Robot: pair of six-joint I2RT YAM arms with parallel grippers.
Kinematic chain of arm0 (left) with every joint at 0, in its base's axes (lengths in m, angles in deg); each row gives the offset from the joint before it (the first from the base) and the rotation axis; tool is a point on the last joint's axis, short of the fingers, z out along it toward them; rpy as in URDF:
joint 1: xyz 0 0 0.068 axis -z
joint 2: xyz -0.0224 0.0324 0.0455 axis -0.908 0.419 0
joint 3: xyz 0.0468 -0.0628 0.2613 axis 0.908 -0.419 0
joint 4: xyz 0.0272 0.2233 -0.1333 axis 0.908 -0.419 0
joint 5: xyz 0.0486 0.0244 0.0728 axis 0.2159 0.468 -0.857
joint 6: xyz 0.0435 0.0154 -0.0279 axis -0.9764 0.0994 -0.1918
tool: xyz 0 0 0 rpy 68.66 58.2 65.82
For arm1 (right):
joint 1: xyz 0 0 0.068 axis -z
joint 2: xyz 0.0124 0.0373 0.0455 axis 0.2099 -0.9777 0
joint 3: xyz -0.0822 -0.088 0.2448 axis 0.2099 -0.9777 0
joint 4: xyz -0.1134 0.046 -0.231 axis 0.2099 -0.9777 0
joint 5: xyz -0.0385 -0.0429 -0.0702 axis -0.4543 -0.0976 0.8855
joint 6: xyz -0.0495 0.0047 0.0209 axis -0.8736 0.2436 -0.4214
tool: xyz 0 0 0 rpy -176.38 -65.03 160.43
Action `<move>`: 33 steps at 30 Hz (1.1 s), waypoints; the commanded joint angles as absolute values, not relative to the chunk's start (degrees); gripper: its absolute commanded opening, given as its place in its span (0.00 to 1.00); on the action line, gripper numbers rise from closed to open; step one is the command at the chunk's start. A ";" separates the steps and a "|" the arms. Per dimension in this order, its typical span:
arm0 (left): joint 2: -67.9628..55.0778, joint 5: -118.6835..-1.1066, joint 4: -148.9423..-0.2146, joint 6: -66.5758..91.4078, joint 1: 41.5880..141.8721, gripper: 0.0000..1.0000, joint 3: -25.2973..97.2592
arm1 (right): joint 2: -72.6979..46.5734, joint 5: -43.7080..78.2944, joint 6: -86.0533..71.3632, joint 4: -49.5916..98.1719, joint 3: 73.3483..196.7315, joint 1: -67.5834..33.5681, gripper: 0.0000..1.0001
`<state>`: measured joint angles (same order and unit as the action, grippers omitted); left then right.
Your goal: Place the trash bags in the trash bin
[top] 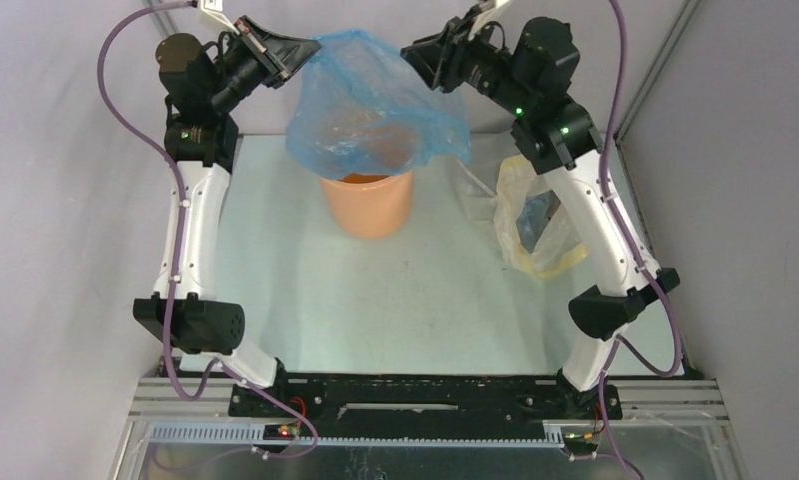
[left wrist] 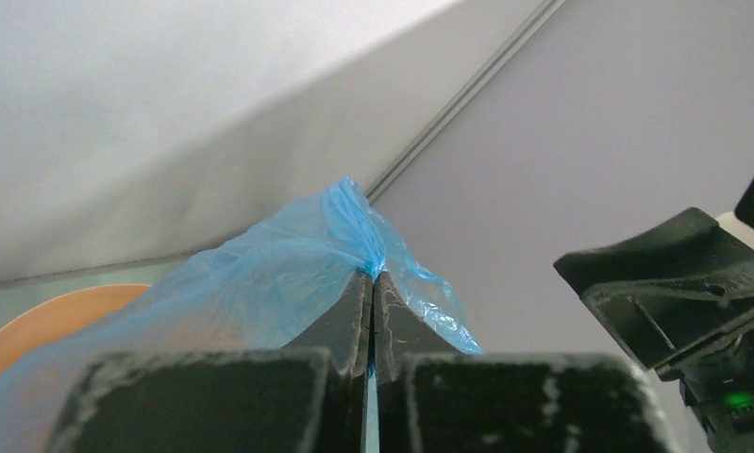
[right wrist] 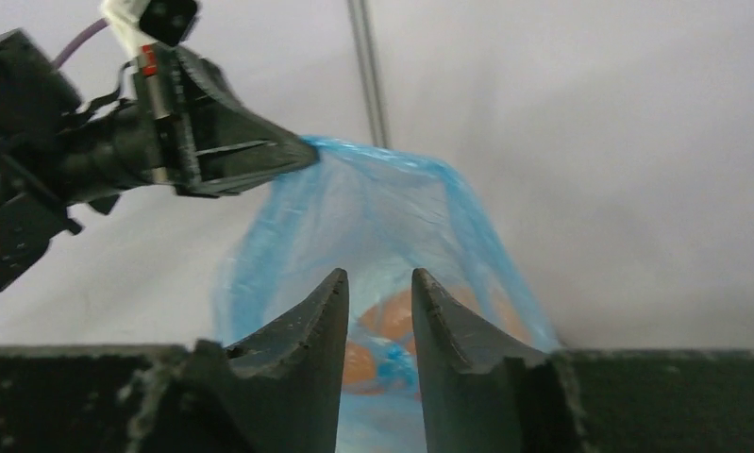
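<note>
The light-blue trash bag (top: 375,100) hangs opened above the orange-tan trash bin (top: 370,205), its lower part draped over the bin's mouth. My left gripper (top: 310,45) is shut on the bag's top left edge and holds it up; the wrist view shows the film pinched at the fingertips (left wrist: 373,276) and the bin's rim (left wrist: 42,321) below. My right gripper (top: 415,52) is open, close to the bag's upper right side. In its wrist view the fingers (right wrist: 377,276) are apart with nothing between them, the bag (right wrist: 392,208) lies beyond, and the bin (right wrist: 392,316) shows through the film.
A yellowish-clear plastic bag (top: 535,220) lies on the table to the right of the bin, under the right arm. Grey walls stand close on the left, back and right. The pale table top (top: 375,300) stretches between the bin and the arm bases.
</note>
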<state>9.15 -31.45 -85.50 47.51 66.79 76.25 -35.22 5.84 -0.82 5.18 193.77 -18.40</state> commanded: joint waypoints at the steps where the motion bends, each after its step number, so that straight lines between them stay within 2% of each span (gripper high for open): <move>1: 9.12 -28.08 -82.48 48.69 67.33 0.00 77.26 | -36.29 8.28 -6.96 3.15 195.18 -21.99 0.25; 4: 9.12 -27.70 -82.44 48.31 67.34 0.00 76.99 | -38.06 8.03 -6.39 2.66 195.27 -22.70 0.00; 11: 9.33 -22.88 -78.80 50.12 67.63 0.00 76.57 | -45.73 5.95 -6.93 -4.85 200.97 -23.77 0.00; 15: 7.15 -19.47 -75.26 50.57 68.34 0.00 71.96 | -48.11 6.50 -9.91 -8.28 199.71 -25.72 0.00; 19: 4.05 -20.33 -72.25 49.75 68.71 0.00 66.18 | -50.36 9.43 -12.27 -8.90 198.34 -27.69 0.00; 33: 4.77 -17.12 -66.39 53.48 68.84 0.00 65.48 | -61.71 8.56 -10.55 -8.35 200.57 -26.97 0.00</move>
